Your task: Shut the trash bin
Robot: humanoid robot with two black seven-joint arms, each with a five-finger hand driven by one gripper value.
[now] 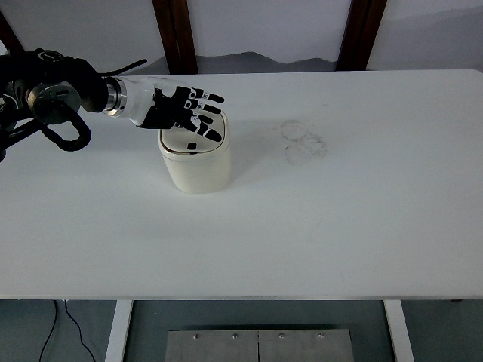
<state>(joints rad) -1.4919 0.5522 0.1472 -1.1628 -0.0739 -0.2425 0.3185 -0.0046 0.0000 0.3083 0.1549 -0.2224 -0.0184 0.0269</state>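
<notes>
A small cream trash bin (198,166) stands upright on the white table (302,226), left of the middle. Its lid (189,141) lies flat on the rim, with a small dark latch mark near its front. My left hand (189,115) comes in from the left edge and lies on top of the lid with its fingers (210,99) spread and flat, holding nothing. The hand hides the back half of the lid. The right arm does not show.
Faint ring-shaped smudges (303,141) mark the table to the right of the bin. Two dark wooden posts (176,34) stand behind the table's far edge. The black left arm (49,94) hangs over the table's far left corner.
</notes>
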